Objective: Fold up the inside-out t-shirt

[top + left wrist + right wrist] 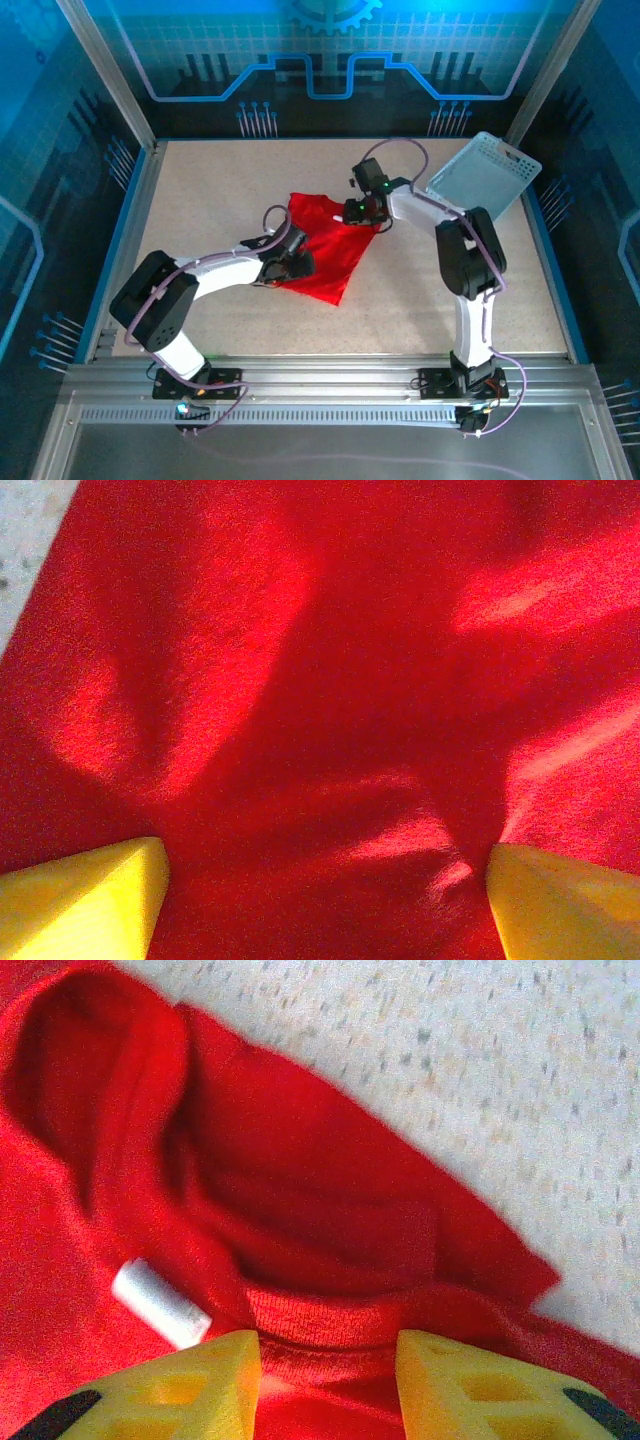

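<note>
Red t-shirt [325,250] lies crumpled mid-table [220,190]. Left gripper [325,855] at its 8 o'clock edge, fingers wide apart over the cloth. Right gripper [328,1345] at 1 o'clock, fingers partly apart astride the collar [320,1322].

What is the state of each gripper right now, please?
Left gripper: open, fingers wide apart over the t-shirt.
Right gripper: fingers half closed around the collar; whether it grips cannot be told.

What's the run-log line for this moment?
shirt: bunched on table, unfolded | left gripper: open, over shirt | right gripper: astride collar, grip unclear
</note>
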Controlling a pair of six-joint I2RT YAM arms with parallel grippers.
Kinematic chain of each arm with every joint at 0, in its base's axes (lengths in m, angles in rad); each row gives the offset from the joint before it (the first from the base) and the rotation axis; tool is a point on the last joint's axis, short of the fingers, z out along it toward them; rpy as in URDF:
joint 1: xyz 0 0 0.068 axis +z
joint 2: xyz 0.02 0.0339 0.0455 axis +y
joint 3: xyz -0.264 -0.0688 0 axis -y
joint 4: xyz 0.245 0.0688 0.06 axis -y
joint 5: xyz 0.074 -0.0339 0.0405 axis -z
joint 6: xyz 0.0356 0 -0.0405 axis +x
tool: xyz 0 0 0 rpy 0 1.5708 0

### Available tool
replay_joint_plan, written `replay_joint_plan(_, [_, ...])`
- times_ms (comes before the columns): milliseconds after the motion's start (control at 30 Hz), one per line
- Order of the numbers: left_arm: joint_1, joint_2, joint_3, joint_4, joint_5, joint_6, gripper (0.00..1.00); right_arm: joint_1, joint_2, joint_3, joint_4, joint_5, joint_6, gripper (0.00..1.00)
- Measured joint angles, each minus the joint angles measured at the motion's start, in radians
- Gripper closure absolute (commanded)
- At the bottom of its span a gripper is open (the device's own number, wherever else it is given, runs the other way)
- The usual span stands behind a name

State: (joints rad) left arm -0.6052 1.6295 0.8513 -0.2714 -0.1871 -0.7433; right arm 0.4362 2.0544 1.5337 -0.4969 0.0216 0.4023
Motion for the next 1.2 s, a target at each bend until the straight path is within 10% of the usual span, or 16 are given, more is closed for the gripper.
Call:
replay_joint_plan(433, [-0.027, -0.066, -0.091, 0.065, -0.027, -0.019, 0.15, -0.082, 0.309, 0.422, -0.131, 0.000, -0.037, 0.61])
replay_joint_plan(767, [-0.028, -0.088, -0.110, 0.052, -0.037, -0.027, 0.14, 0.056, -0.007, 0.201, -0.124, 0.064, -0.252, 0.32])
replay_joint_plan(1200, [-0.028, -0.130, -0.152, 0.048, -0.041, -0.045, 0.14, 0.131, 0.140, 0.198, -0.120, 0.148, -0.391, 0.36])
